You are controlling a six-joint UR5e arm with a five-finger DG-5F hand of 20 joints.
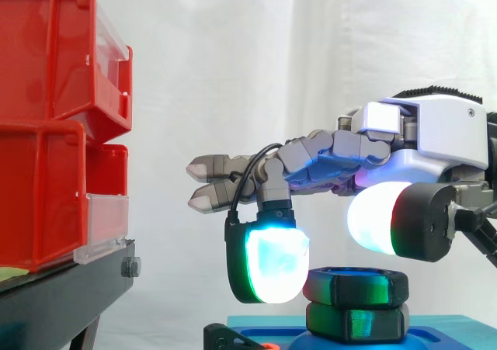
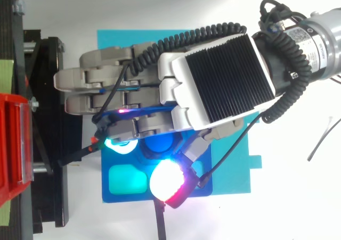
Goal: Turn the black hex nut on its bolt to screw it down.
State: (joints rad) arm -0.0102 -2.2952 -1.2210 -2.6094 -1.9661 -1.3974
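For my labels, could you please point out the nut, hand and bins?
nut point(image 1: 355, 286): side view, front face of upper black hex.
hand point(image 1: 446, 133): side view, white housing.
bins point(image 1: 39, 55): side view, upper bin's wall.

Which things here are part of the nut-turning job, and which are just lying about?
Job: hand, black hex nut, black piece under it, blue base.
Lying about: red bins, black stand, white curtain.

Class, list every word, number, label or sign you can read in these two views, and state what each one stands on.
No text can be read.
Arm's wrist: small pale marks, too small to read.
Red bins, hand, cyan board: no lettering seen.
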